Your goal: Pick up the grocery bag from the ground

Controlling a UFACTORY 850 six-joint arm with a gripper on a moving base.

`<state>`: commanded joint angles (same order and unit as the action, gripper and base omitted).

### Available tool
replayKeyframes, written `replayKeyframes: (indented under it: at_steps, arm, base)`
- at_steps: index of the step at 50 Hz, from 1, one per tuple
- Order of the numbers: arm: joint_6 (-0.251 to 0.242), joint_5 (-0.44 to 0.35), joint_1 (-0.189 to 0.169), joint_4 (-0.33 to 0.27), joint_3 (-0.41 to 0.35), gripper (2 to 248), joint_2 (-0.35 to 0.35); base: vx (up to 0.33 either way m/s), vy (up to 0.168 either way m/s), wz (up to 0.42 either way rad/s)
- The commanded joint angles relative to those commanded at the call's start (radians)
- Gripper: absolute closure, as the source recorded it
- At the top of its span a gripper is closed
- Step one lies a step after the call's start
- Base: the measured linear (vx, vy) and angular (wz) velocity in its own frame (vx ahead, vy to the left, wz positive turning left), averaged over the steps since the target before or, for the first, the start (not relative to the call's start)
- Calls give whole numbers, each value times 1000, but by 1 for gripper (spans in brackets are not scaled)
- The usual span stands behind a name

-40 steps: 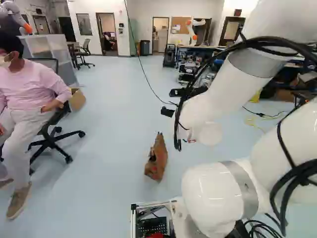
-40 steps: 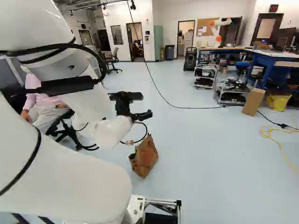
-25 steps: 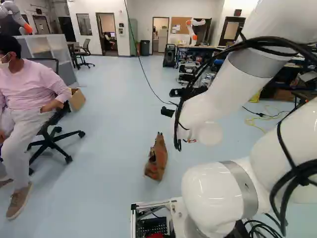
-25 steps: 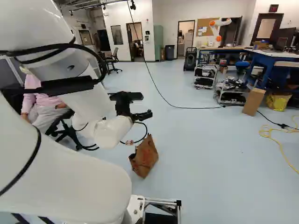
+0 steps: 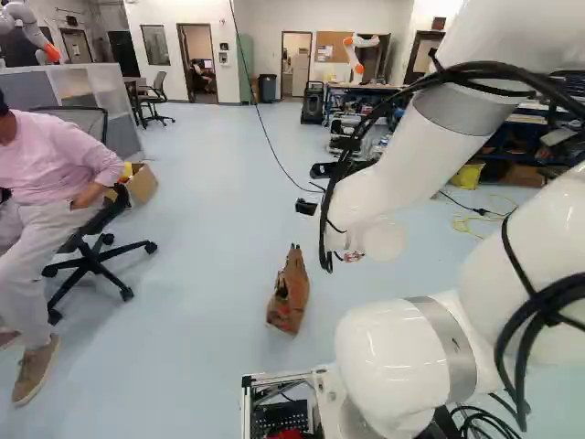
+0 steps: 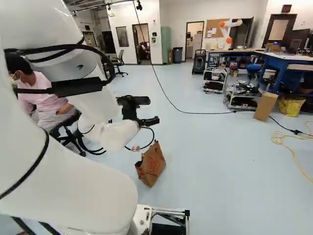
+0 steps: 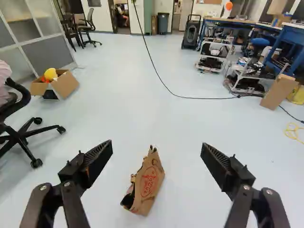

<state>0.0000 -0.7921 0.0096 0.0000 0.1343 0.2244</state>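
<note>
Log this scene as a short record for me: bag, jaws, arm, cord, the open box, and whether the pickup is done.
Bag: brown paper grocery bag with red print, on the floor
Jaws: wide open, holding nothing; in the wrist view the bag shows between and below them
Arm: white arm, raised above the floor
Cord: black cord, on the floor beyond the bag
Box: open cardboard box, yellow item inside
Pickup: not done

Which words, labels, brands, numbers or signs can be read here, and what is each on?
None reads clearly enough to quote.
Brown paper bag: red print, too blurred.
Dark sign above a door: too small.
Yellow bag: markings too blurred.
</note>
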Motion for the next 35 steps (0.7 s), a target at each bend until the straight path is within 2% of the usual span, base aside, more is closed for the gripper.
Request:
replayKeyframes:
  at_steps: [15,35]
  arm:
    - [0,99,12,0,55,3,-62]
    - [0,138,14,0,164,3,-176]
  base:
    - [0,0,0]
    - [0,0,0]
